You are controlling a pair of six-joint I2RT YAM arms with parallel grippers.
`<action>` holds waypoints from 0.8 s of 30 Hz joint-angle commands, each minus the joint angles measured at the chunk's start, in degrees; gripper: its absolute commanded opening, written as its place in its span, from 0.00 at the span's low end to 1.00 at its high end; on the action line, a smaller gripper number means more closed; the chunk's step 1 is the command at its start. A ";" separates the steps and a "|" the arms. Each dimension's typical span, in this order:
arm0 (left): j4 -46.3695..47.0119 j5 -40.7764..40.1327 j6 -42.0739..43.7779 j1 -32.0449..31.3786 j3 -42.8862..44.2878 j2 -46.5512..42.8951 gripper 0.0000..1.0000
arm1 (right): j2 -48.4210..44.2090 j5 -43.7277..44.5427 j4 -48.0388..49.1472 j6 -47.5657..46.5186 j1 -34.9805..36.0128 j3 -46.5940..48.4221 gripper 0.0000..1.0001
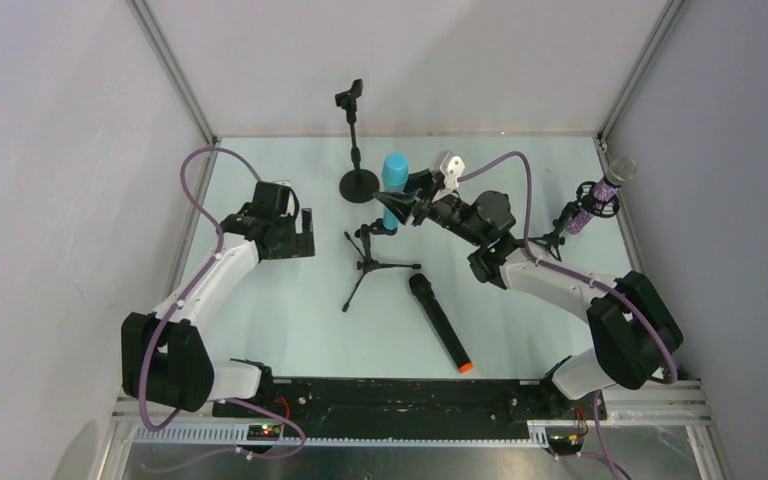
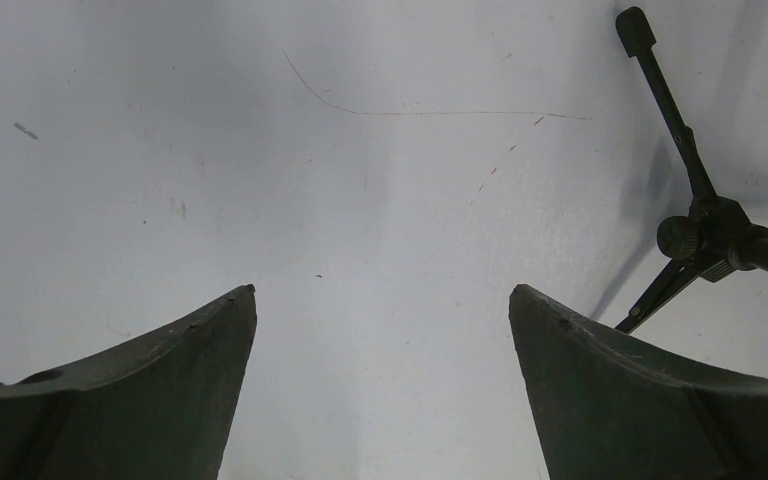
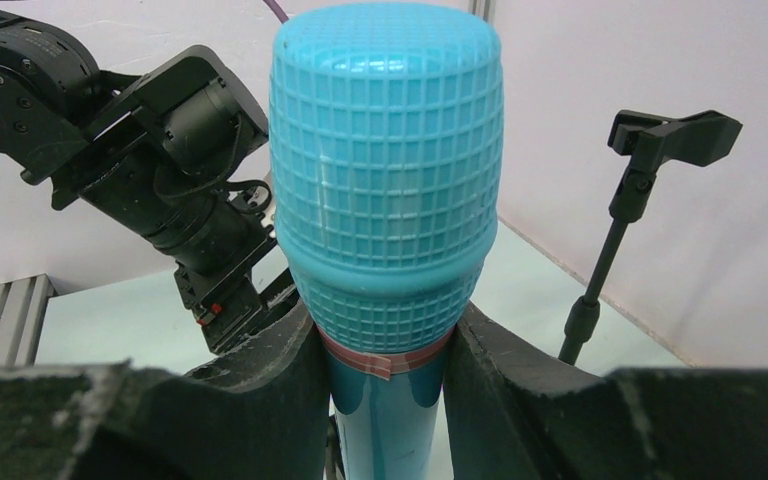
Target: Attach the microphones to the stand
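The step in hand was judged to be the mounting of the cyan-blue microphone [image 1: 395, 178], which was gripped by the right claw [image 1: 407, 206] and held upright, head uppermost, over the middle of the table [image 1: 260, 330]. In the right wrist view the claw's fingers [image 3: 295, 365] were seen pressed against both sides of the handle, just below the mesh head and a reddish band. From above, the lower end of the microphone was seen at the top of the tripod stand [image 1: 370, 264]; whether it had been seated in the holder could not be told. The left claw [image 2: 380, 295] was held wide open and empty above bare table, well apart from the work, with only the tripod's legs caught at the edge of its view. The purple microphone [image 1: 602, 190] was found resting in the side stand [image 1: 560, 226] at the right edge, so that part was taken as done. The black microphone [image 1: 440, 322] was left lying flat on the table near the tripod's feet, its orange end toward the arms, and the round-base stand [image 1: 358, 140] at the back was seen with its clip unfilled. For the next move, the handle would have to be lined up with the holder and pressed in firmly before any release, with care taken that the light tripod was not tipped.
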 commanded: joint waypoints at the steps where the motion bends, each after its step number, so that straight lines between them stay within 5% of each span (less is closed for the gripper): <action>1: 1.68 -0.81 0.98 -0.19 0.55 -0.26 1.00 | 1.31 0.22 2.66 0.39 0.50 -1.32 0.00; 24: 1.59 -2.09 1.08 -0.22 0.71 1.15 1.00 | 3.15 2.50 -0.77 1.41 1.13 -2.84 0.00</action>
